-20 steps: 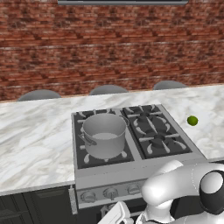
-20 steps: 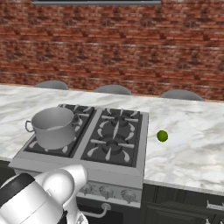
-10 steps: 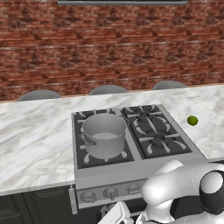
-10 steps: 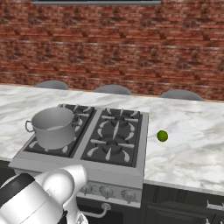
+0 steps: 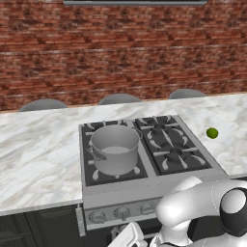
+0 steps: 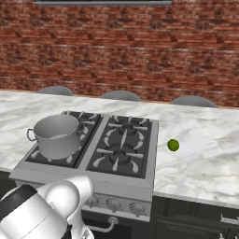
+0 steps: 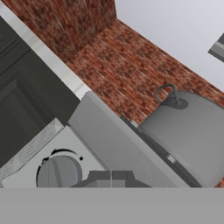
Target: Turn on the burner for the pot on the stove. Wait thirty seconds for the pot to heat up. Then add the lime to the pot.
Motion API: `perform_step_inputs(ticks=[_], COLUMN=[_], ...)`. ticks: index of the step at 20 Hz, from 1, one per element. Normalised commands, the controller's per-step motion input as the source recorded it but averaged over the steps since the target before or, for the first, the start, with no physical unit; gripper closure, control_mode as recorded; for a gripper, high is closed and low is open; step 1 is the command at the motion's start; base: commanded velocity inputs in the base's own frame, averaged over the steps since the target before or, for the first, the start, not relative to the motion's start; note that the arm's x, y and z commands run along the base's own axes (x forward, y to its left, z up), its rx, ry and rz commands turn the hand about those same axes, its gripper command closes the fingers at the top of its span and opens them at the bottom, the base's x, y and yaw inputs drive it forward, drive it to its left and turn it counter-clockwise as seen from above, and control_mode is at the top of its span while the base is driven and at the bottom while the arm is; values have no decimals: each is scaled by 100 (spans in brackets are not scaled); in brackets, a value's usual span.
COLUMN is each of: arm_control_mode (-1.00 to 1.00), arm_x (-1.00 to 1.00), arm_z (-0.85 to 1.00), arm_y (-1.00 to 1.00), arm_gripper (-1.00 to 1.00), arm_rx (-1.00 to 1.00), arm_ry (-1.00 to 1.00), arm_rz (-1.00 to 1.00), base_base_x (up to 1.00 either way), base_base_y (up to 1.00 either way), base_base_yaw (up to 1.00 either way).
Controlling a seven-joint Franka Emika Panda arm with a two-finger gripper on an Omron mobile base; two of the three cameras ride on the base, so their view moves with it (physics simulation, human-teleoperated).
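Claw (image 7: 109, 176) sitting low at stove (image 5: 144, 190) front, fingers pressed together, gripping nothing. Round knob (image 7: 58, 173) lying just left of claw tips in hand view, nearly touching. Pot (image 5: 115, 148) standing above and beyond claw on stove's front left burner. Black grates (image 6: 122, 144) spreading to right of pot. Lime (image 5: 212, 132) resting far right of claw on marble table (image 5: 38, 154), close beside stove. Brick wall (image 5: 120, 53) rising beyond.
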Motion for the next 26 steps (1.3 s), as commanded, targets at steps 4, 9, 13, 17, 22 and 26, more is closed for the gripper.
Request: perform_step_inputs(ticks=[4,9,13,17,22,26], arm_control_mode=[-100,-100,-100,-100,-100,-100], arm_x=[0,0,0,0,0,0], arm_z=[0,0,0,0,0,0], arm_y=[0,0,0,0,0,0], arm_gripper=[100,100,100,100,100,100], arm_rx=[0,0,0,0,0,0], arm_ry=[0,0,0,0,0,0], arm_rz=[0,0,0,0,0,0], base_base_x=[0,0,0,0,0,0], base_base_y=[0,0,0,0,0,0], base_base_yaw=[0,0,0,0,0,0])
